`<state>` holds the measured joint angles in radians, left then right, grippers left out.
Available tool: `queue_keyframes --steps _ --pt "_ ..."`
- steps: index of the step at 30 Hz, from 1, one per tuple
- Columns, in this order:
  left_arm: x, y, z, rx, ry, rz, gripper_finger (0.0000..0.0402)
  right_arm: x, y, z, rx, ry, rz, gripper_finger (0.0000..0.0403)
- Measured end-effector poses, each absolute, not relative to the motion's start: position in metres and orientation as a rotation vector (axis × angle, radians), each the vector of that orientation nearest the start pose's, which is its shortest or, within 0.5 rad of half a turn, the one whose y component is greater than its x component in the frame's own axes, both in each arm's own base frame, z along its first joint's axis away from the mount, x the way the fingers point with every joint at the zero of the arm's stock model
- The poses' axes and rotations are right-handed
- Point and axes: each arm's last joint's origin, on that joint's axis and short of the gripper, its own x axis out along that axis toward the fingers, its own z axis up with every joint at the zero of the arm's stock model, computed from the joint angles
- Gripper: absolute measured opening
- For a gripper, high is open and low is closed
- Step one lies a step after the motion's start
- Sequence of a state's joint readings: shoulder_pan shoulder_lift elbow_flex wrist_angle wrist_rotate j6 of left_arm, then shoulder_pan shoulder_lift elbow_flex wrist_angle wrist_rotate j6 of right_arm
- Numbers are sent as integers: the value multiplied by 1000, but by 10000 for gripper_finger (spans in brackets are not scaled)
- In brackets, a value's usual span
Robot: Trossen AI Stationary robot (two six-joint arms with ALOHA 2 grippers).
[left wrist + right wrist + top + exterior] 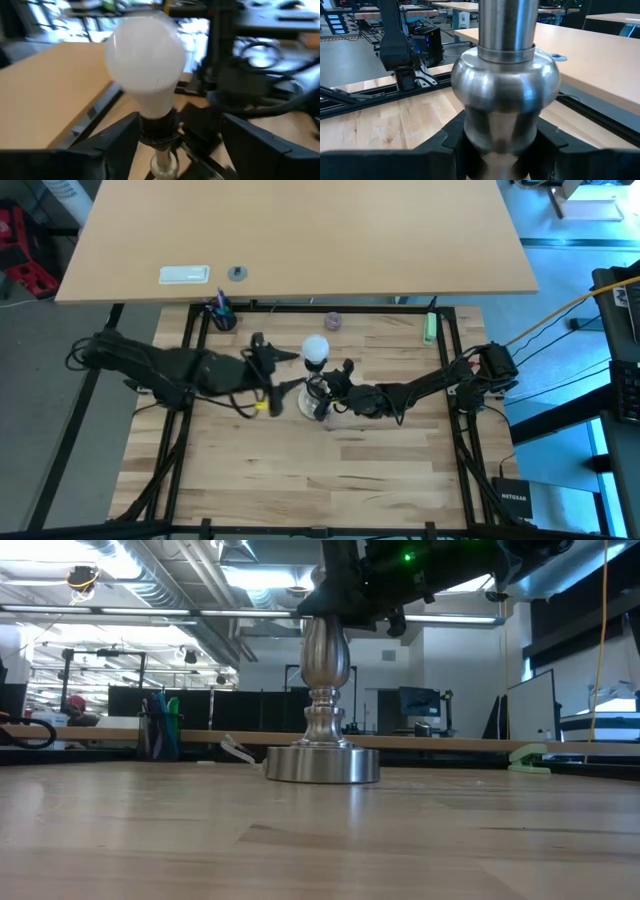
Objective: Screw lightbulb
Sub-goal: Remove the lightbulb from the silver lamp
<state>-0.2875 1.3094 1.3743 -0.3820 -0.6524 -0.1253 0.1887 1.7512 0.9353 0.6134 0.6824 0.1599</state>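
Lightbulb (145, 62) sits upright in the dark socket (159, 127) on top of the silvery stand (323, 690), right between the fingers of our left hand (175, 135). The left hand is spread wide: both fingers (112, 140) stand clear on either side of the socket, nothing gripped. Our right hand (500, 142) is clamped on the stand's stem just under the round bulge, acting as the brace. Looks to us like we're between twists: released, about to regrip. To do it well, we close on the bulb's neck or lower globe, not the socket collar below it, so the bulb turns and the socket doesn't. We keep the wrist axis in line with the stem; any tilt risks cross-threading. Light squeeze only, the shell is thin and smooth, so we expect slip before bite. Short turns, then let go and reset. The right hand holds firm so the base (322, 764) doesn't spin on the worktop (300, 470). We can't tell from here how deep the threads are seated, so we stop once it resists.
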Motion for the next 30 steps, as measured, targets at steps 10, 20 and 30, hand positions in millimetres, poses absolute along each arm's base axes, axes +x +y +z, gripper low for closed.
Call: queue_keyframes --steps 10,20,30 --pt "245 -24 513 117 366 277 279 365 51 208 68 155 -474 138" --pt "270 -7 497 281 602 244 280 365 52 207 68 158 -464 138" --pt "304 -8 432 153 681 195 280 365 52 207 64 160 -458 138"
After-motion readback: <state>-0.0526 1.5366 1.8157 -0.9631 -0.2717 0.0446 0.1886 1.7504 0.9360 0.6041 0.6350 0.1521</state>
